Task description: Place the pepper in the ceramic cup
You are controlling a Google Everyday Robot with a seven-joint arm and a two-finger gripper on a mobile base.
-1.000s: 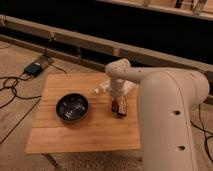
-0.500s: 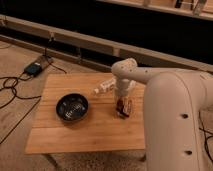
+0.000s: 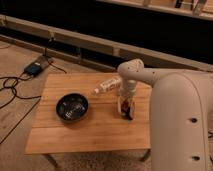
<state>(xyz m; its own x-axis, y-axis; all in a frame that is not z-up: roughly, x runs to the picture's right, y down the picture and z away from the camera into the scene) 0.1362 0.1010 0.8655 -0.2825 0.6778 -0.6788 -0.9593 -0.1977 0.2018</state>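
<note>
My gripper (image 3: 126, 108) points down over the right part of the wooden table (image 3: 90, 135), close to its surface. Its dark fingers are shut, and a small red-orange piece, the pepper (image 3: 125, 106), shows between them. I cannot tell whether the pepper touches the tabletop. The ceramic cup is not in view; the arm may be hiding it.
A dark round bowl (image 3: 72, 107) sits left of centre on the table. A slim white bottle (image 3: 107, 85) lies on its side just left of the arm's wrist. The robot's large white body (image 3: 180, 125) fills the right side. Cables and a power box (image 3: 34, 68) lie on the floor at left.
The gripper has shifted slightly to the right and toward the front of the table, still shut on the red-orange piece. Bowl and bottle have not moved.
</note>
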